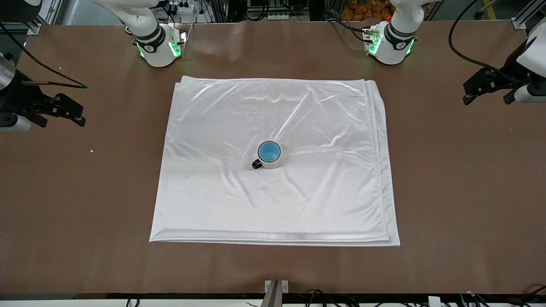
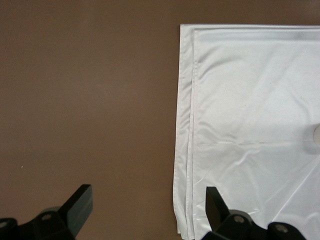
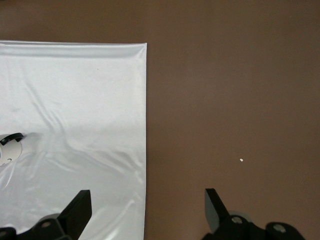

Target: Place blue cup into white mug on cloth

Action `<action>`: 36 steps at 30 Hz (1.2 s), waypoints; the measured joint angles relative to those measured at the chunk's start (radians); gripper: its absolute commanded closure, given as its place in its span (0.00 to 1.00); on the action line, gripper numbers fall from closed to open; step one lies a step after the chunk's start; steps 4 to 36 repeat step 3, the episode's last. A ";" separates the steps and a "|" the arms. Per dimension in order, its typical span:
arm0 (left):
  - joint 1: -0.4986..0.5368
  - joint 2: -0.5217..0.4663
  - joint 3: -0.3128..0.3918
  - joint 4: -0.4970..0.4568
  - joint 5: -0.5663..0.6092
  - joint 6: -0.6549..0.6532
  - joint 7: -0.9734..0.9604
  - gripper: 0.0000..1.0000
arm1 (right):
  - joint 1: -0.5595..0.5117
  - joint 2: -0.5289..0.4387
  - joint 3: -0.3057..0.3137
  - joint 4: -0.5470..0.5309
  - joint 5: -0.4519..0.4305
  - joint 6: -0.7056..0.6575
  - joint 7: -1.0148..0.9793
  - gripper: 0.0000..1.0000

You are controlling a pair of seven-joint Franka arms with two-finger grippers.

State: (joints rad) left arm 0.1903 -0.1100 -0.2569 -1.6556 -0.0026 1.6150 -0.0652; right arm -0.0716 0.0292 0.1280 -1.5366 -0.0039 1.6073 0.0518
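Blue cup already nested in white mug, mid cloth. Left gripper and right gripper both released, empty, waiting over bare table at either end. Risk: any re-approach snags the satin, tipping the mug.

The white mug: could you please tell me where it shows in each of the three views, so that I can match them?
Front view: the white mug stands near the middle of the cloth, with the blue cup inside it.
Left wrist view: only a sliver of its rim shows at the picture's edge.
Right wrist view: its black handle and part of its body show at the picture's edge.
Shared landmark: the cloth, seen in all three.
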 measured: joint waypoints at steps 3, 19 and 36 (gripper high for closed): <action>0.000 0.001 0.000 0.000 0.000 0.000 0.000 0.00 | -0.001 0.000 -0.001 0.000 0.000 0.000 0.000 0.00; 0.000 0.001 0.000 0.000 0.000 0.000 0.000 0.00 | -0.001 0.000 -0.001 0.000 0.000 0.000 0.000 0.00; 0.000 0.001 0.000 0.000 0.000 0.000 0.000 0.00 | -0.001 0.000 -0.001 0.000 0.000 0.000 0.000 0.00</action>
